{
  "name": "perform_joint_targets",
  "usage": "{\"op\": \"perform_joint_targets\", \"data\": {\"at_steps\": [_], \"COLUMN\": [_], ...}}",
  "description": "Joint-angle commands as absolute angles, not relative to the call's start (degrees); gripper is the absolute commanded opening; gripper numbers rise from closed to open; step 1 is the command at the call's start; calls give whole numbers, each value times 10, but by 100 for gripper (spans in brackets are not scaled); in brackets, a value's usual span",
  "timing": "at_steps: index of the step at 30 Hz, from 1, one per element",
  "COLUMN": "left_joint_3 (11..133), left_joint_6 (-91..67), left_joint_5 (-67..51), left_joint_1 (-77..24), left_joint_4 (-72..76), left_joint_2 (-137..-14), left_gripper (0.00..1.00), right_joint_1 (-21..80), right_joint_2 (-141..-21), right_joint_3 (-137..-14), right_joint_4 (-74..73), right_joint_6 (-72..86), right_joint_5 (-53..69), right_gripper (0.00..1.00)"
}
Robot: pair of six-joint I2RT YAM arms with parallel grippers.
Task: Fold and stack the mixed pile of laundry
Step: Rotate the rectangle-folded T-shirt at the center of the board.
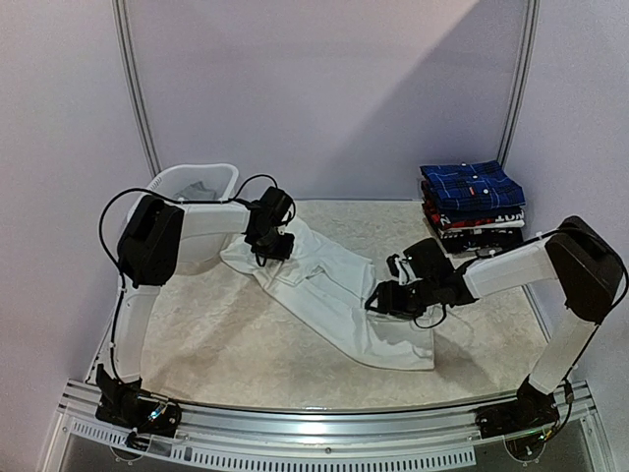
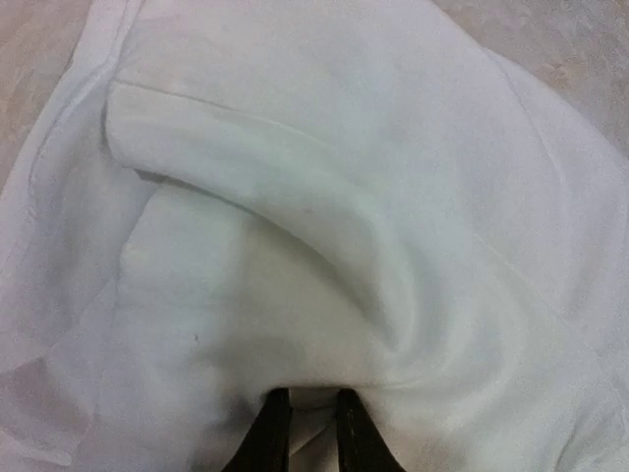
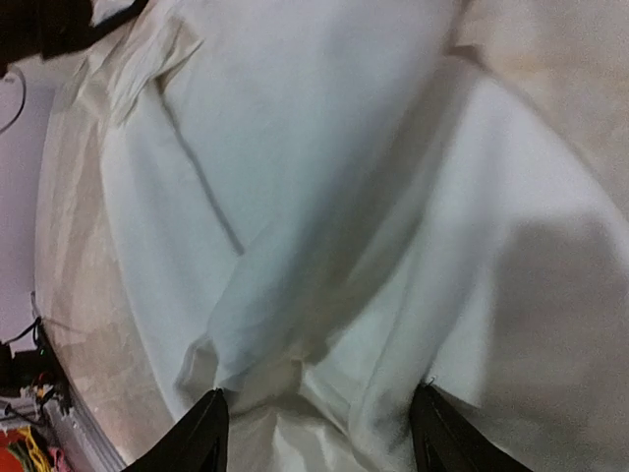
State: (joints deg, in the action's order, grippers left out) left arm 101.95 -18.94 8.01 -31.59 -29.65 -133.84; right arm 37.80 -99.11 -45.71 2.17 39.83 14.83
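In basket (image 1: 221,173), grey garment (image 1: 200,189). On table (image 1: 226,344), white shirt (image 1: 334,295) spread; plaid shirt (image 1: 470,184) atop folded stack (image 1: 479,222), top view only. Left fingers (image 2: 276,435) nearly shut, at white shirt; right fingers (image 3: 202,438) wide, straddling its fold.

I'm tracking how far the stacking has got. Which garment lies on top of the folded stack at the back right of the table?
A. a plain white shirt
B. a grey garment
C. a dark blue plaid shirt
C: the dark blue plaid shirt tops the folded stack, while the white shirt lies spread between the arms.
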Motion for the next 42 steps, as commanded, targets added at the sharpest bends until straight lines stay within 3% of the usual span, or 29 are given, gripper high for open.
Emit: {"op": "perform_joint_targets", "data": {"at_steps": [1, 9, 15, 21, 26, 30, 36, 40, 42], "left_joint_3": [1023, 947, 883, 808, 719, 666, 626, 637, 647], "left_joint_6": [-170, -175, -176, -195, -230, -256, -272, -273, -275], "left_joint_5": [64, 76, 105, 146, 173, 180, 139, 112, 103], "left_joint_1": [-307, -310, -320, -335, -338, -335, -315, -304, -302], "left_joint_4": [-333, -314, -305, -296, -271, -232, -128, -91, -83], "left_joint_2": [-1366, -1282, -1197, -1122, -1069, -1045, -1061, -1098, -1118], "left_gripper": [17, 20, 29, 39, 49, 50, 50, 47, 40], "right_joint_1": [433, 432, 431, 429, 425, 413, 375, 370, 370], "right_joint_2": [-1026, -960, -961, -1002, -1015, -1029, -1052, -1052, -1054], "right_joint_3": [-434, -529, -582, -631, -658, -668, -646, -627, -619], "right_joint_4": [-125, -274, -307, -322, -344, -343, -337, -336, -338], "right_joint_6": [439, 359, 322, 288, 264, 259, 263, 261, 259], "right_joint_5": [218, 72, -39, -76, -103, -95, -84, -78, -67], "right_gripper": [65, 67, 70, 74, 84, 87, 85, 76, 69]}}
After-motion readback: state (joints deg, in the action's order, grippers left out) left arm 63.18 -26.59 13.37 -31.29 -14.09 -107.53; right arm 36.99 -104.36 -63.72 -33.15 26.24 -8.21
